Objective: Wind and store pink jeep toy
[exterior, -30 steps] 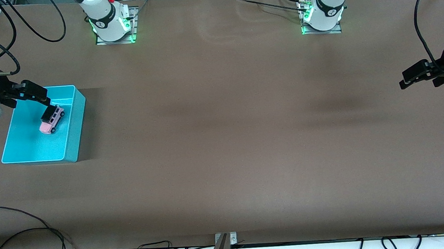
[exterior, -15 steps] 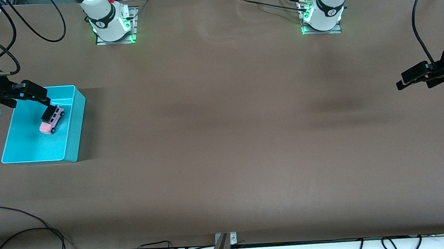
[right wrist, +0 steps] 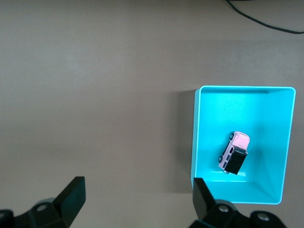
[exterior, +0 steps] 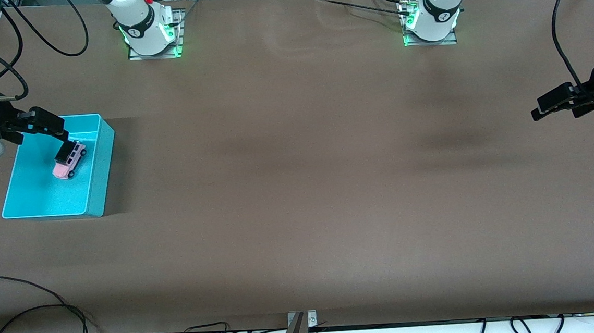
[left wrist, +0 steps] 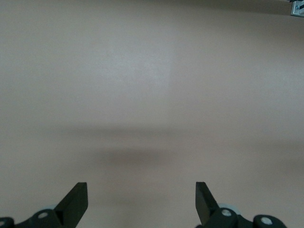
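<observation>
Over the last second almost nothing has moved at the bin, and this is the important news. The pink jeep toy (exterior: 70, 161) lies on the floor of the turquoise bin (exterior: 98, 201), slantwise, a little toward 2 o'clock from the bin's middle in the front view; the bin itself sits at about 9 o'clock on the table (exterior: 299, 197). The right gripper (right wrist: 137, 190) still hangs over the bin with its fingers spread wide and nothing between them. In the front view one finger seems to touch the toy's black end, but the right wrist view shows the toy well apart from them, so probably it is only overlap.

The one small change is at 3 o'clock: the left gripper (left wrist: 141, 192), fully open and empty, has drifted slightly over bare table, and that arm waits.

I judge the storing is done; only retreat remains.
</observation>
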Controlling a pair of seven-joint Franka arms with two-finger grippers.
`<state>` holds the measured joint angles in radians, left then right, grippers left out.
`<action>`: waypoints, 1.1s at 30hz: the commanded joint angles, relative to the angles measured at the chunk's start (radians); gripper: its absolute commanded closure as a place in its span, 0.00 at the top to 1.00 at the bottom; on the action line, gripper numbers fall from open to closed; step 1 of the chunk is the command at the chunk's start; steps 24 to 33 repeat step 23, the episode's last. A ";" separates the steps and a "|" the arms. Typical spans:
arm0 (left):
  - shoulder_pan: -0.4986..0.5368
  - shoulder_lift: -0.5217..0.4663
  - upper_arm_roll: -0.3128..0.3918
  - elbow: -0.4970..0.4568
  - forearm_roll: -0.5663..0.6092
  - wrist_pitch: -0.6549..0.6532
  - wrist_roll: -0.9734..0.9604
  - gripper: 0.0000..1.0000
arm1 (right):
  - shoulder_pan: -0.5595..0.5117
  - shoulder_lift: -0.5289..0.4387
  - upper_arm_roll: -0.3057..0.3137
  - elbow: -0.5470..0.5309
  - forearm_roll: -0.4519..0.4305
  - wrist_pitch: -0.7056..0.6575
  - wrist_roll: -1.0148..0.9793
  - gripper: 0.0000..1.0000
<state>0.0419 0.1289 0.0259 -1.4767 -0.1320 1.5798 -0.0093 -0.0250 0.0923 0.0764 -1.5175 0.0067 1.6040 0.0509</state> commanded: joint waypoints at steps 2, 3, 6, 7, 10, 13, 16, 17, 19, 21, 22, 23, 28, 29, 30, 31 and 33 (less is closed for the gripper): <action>0.003 -0.015 0.000 -0.016 0.026 0.014 0.008 1.00 | 0.000 0.012 0.000 0.026 0.010 -0.013 0.003 1.00; 0.004 -0.015 0.000 -0.017 0.031 0.014 0.008 1.00 | 0.000 0.012 0.000 0.026 0.009 -0.013 0.003 1.00; 0.004 -0.015 0.000 -0.017 0.051 0.014 0.008 1.00 | -0.001 0.012 -0.001 0.026 0.009 -0.015 0.003 1.00; 0.003 -0.015 0.000 -0.016 0.055 0.014 0.008 1.00 | -0.001 0.012 -0.001 0.026 0.009 -0.015 0.003 1.00; 0.003 -0.014 0.000 -0.016 0.055 0.014 0.008 1.00 | -0.001 0.015 -0.001 0.026 0.010 -0.018 0.003 1.00; 0.003 -0.014 0.000 -0.016 0.055 0.014 0.008 1.00 | -0.001 0.017 -0.001 0.026 0.010 -0.018 0.003 1.00; 0.003 -0.014 0.000 -0.016 0.055 0.014 0.008 1.00 | -0.001 0.017 -0.001 0.026 0.009 -0.016 0.003 1.00; 0.003 -0.012 0.000 -0.016 0.055 0.014 0.008 1.00 | -0.001 0.017 -0.001 0.026 0.009 -0.016 0.003 1.00; 0.003 -0.011 0.000 -0.014 0.055 0.014 0.008 1.00 | -0.001 0.017 -0.001 0.026 0.009 -0.016 0.003 1.00; 0.003 -0.011 0.000 -0.014 0.055 0.014 0.008 1.00 | -0.001 0.017 -0.001 0.026 0.009 -0.018 0.003 1.00; 0.003 -0.012 0.000 -0.014 0.055 0.014 0.008 1.00 | -0.001 0.017 -0.001 0.026 0.009 -0.018 0.003 1.00; 0.004 -0.011 0.000 -0.014 0.055 0.014 0.008 1.00 | -0.001 0.017 -0.001 0.026 0.009 -0.016 0.001 1.00; 0.004 -0.011 0.000 -0.014 0.055 0.014 0.008 1.00 | -0.001 0.017 -0.001 0.026 0.009 -0.016 0.001 1.00; 0.004 -0.011 0.000 -0.014 0.055 0.014 0.008 1.00 | -0.001 0.017 -0.001 0.026 0.009 -0.016 0.001 1.00; 0.004 -0.011 0.000 -0.014 0.055 0.014 0.008 1.00 | -0.001 0.017 -0.001 0.026 0.009 -0.016 0.001 1.00; 0.004 -0.011 0.000 -0.014 0.055 0.014 0.008 1.00 | -0.001 0.017 -0.001 0.026 0.009 -0.016 0.001 1.00; 0.004 -0.011 0.000 -0.014 0.055 0.014 0.008 1.00 | -0.001 0.017 -0.001 0.026 0.009 -0.016 0.001 1.00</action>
